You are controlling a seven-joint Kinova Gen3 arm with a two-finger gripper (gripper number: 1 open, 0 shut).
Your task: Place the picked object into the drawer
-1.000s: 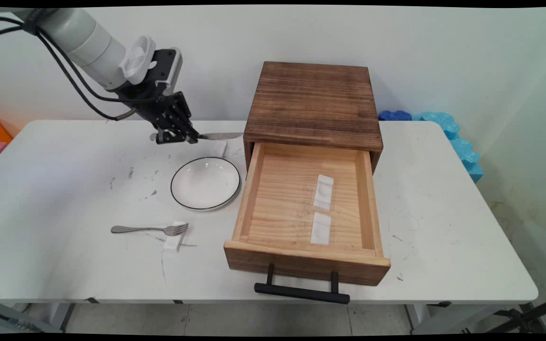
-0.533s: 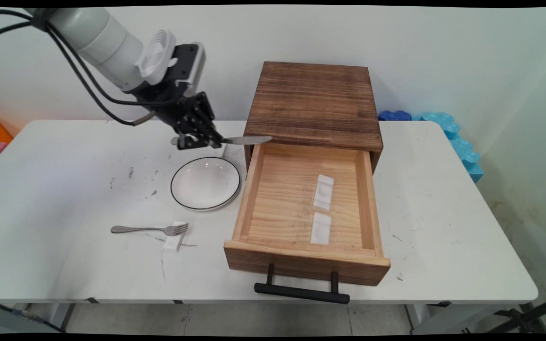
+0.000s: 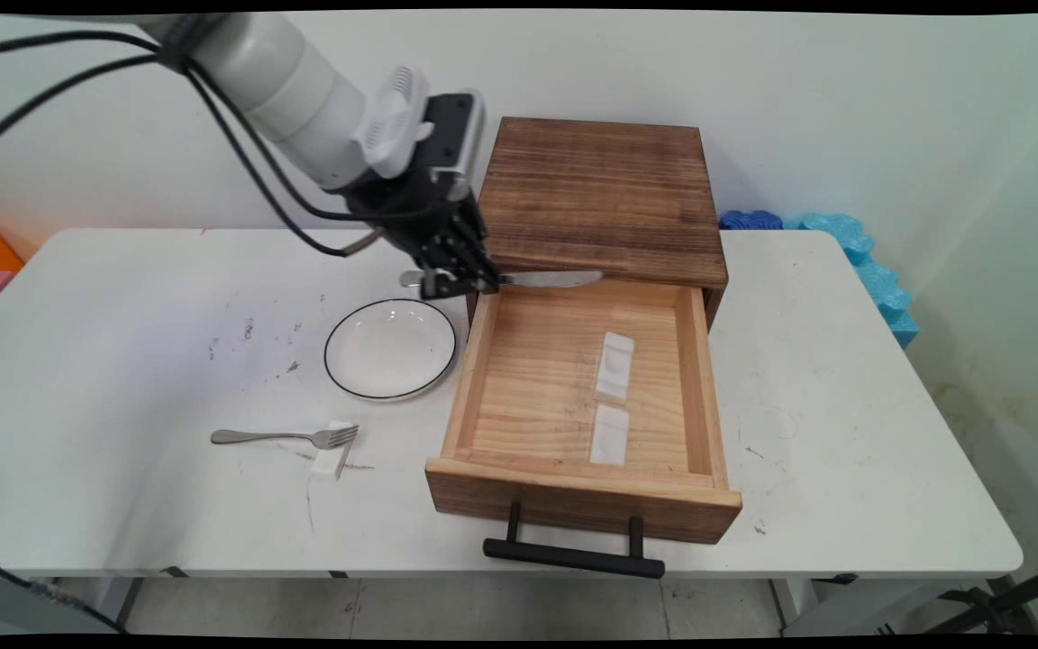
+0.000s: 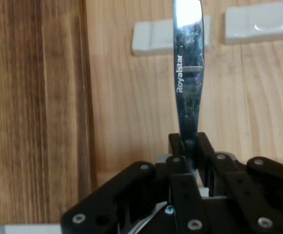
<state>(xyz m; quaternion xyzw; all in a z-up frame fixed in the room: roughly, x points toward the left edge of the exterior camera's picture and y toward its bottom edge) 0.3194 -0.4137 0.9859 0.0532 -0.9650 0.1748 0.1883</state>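
In the main view the hand [image 3: 458,281] is clamped on a table knife [image 3: 544,279], held level in the air with its blade reaching over the back-left corner of the open drawer [image 3: 483,361]. Taken by the handle end, the knife keeps its blade free of the hand. Inside the drawer lie 2 white rests [image 3: 614,365], one behind the other, in front of the blade. Left of the drawer sit a white plate [image 3: 390,349] and, nearer the table's [image 3: 122,342] front edge, a fork [image 3: 285,437] propped on a small white block [image 3: 330,460].

In the hand view the fingers [image 4: 202,146] pinch the knife's narrow edges, and the blade points toward the 2 rests on the drawer floor.
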